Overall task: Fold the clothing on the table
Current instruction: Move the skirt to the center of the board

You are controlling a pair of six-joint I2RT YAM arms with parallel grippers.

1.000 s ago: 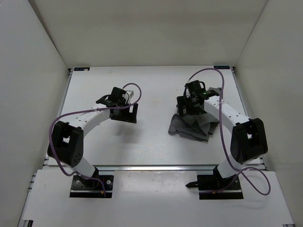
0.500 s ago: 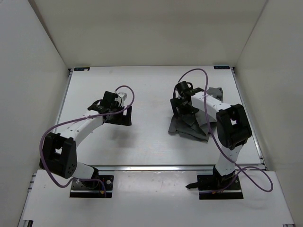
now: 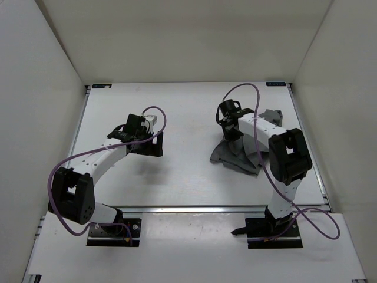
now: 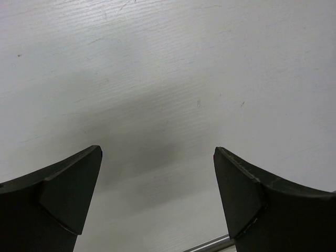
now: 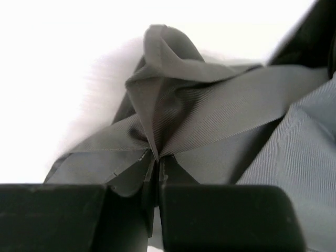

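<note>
"Where does all this sit?"

"Plain white walls point(image 3: 177, 41) close in one white table point(image 3: 177, 183), with thin metal rails point(image 3: 194, 207) along its edges."

"How many arms?"

"Two. The left arm point(image 3: 103, 154) bends up from its base and reaches toward the middle of the table. The right arm point(image 3: 262, 127) doubles back at its elbow and stretches left toward the middle of the table."

"And the clothing?"

"One dark grey piece of clothing point(image 3: 241, 158) lies crumpled on the right half, under the right wrist."

"The grippers?"

"The left gripper point(image 4: 157, 157) hangs over bare table, jaws wide apart, holding nothing. The right gripper point(image 5: 157, 164) is clamped tight on a bunched fold of the clothing point(image 5: 220, 115)."
</note>
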